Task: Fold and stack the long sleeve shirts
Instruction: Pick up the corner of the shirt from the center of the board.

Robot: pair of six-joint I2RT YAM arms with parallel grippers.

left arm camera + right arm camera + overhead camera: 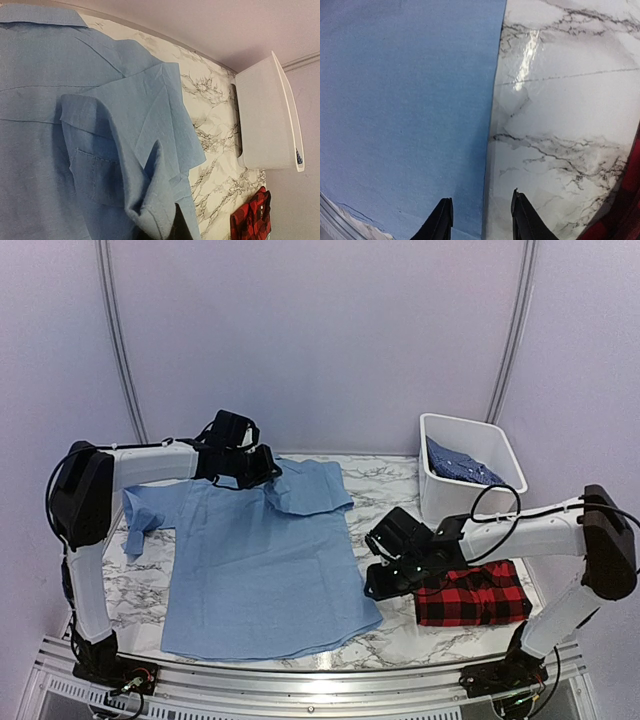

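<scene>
A plain light blue shirt (260, 570) lies spread flat on the marble table, with its right sleeve (315, 488) folded in across the chest. My left gripper (268, 472) hovers over the collar area, shut on that sleeve's cuff (160, 215), which hides its fingers. At the shirt's right side edge (492, 150), low over the table, my right gripper (481, 212) is open. One fingertip is above the cloth and the other above bare marble. A folded red-and-black plaid shirt (472, 595) lies right of it. The darker blue patterned shirt (460, 468) sits in the bin.
A white plastic bin (500, 445) stands at the back right of the marble table (395, 490). The shirt's left sleeve (140, 515) hangs out toward the table's left edge. A metal rail (300, 680) runs along the near edge.
</scene>
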